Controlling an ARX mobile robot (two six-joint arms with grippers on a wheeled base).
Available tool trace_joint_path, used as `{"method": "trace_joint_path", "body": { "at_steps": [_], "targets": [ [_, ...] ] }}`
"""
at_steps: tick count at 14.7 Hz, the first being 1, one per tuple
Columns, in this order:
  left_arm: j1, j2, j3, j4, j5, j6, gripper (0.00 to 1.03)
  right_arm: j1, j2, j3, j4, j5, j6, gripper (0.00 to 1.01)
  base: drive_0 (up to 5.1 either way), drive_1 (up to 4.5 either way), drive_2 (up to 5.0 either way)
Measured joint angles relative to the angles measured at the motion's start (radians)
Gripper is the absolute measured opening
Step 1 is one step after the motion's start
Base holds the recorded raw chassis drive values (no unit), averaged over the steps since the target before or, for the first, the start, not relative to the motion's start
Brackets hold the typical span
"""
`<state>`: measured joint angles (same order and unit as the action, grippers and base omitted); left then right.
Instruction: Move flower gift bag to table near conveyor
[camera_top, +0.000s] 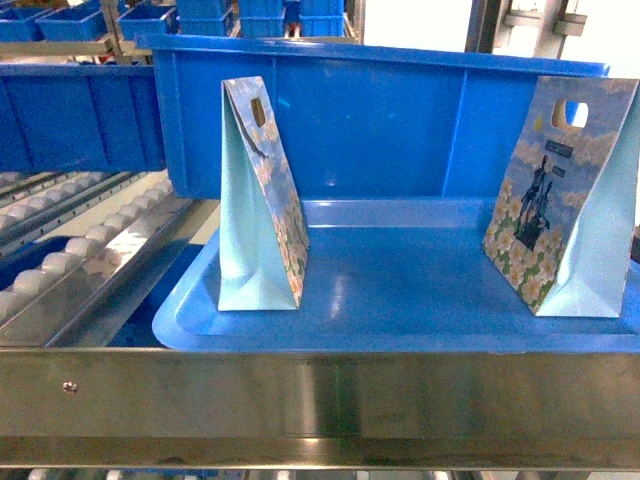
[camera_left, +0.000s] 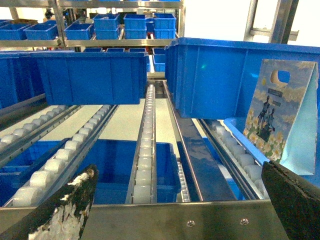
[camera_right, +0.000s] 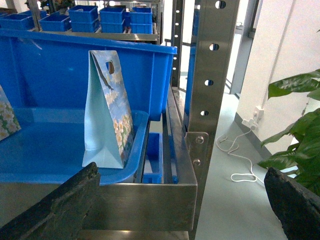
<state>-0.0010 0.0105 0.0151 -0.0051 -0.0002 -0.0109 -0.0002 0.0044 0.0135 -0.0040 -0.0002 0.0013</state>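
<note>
Two flower gift bags stand upright on a blue tray (camera_top: 400, 335): one at the left (camera_top: 262, 205), one at the right (camera_top: 560, 205). The tray rests on the conveyor (camera_top: 80, 250), a steel rack with lanes of white rollers. My left gripper (camera_left: 177, 205) is open in front of the rack's steel rail, with a bag (camera_left: 277, 110) ahead to its right. My right gripper (camera_right: 175, 205) is open and empty by the rack's right corner, the right bag (camera_right: 107, 110) ahead to its left. The table is out of view. Neither gripper shows in the head view.
A large blue bin (camera_top: 380, 120) stands right behind the tray. More blue bins (camera_left: 85, 75) sit on the roller lanes and shelves behind. A perforated steel upright (camera_right: 212, 75) bounds the rack's right side. Beyond it are a potted plant (camera_right: 300, 125) and a white cable (camera_right: 240, 160) on the floor.
</note>
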Motion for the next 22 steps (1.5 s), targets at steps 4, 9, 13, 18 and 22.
{"method": "trace_joint_path", "body": {
  "at_steps": [4, 9, 13, 18, 22],
  "targets": [
    [0.000, 0.000, 0.000, 0.000, 0.000, 0.000, 0.98, 0.000, 0.000, 0.000, 0.000, 0.000, 0.000, 0.98, 0.0, 0.00, 0.0],
    [0.000, 0.000, 0.000, 0.000, 0.000, 0.000, 0.98, 0.000, 0.000, 0.000, 0.000, 0.000, 0.000, 0.98, 0.0, 0.00, 0.0],
    [0.037, 0.230, 0.005, 0.303, 0.082, 0.020, 0.98, 0.103, 0.312, 0.005, 0.348, 0.064, -0.004, 0.98, 0.0, 0.00, 0.0],
    [-0.090, 0.840, 0.271, 0.766, 0.047, 0.046, 0.98, 0.152, 0.893, 0.227, 0.734, 0.053, -0.005, 0.98, 0.0, 0.00, 0.0],
    [-0.263, 1.147, 0.533, 0.771, -0.041, 0.076, 0.98, 0.178, 1.199, 0.500, 0.732, 0.035, 0.014, 0.98, 0.0, 0.00, 0.0]
  ]
}}
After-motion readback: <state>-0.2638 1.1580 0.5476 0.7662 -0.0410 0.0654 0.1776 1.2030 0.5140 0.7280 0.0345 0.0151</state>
